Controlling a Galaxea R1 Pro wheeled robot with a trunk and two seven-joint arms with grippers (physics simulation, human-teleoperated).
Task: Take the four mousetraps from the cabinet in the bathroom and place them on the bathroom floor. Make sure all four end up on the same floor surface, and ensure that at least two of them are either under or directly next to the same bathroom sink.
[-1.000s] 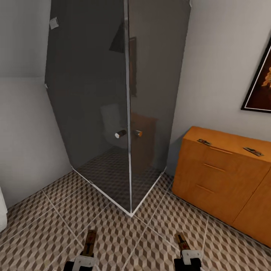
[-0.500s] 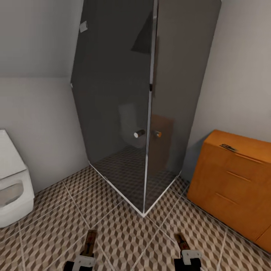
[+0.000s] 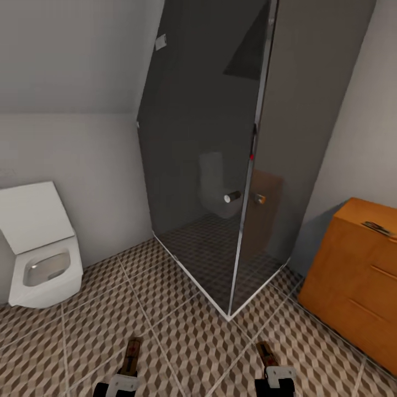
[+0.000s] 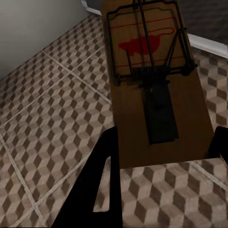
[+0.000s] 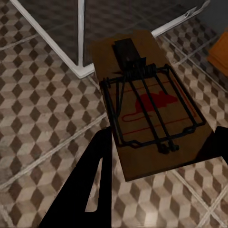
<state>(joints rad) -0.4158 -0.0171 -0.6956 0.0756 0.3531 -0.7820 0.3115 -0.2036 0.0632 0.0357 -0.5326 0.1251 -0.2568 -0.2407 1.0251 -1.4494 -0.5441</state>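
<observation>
Two brown red-marked mousetraps (image 4: 156, 90) (image 5: 147, 104) sit clamped, one in each gripper (image 3: 122, 380) (image 3: 274, 377).

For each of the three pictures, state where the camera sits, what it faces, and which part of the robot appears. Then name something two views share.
Head view: high on the robot, facing down at the dark glass shower cubicle; both grippers show.
Left wrist view: above the left gripper, facing its brown wooden mousetrap.
Right wrist view: above the right gripper, facing its mousetrap.
Shared: the cube-patterned tile floor.
</observation>
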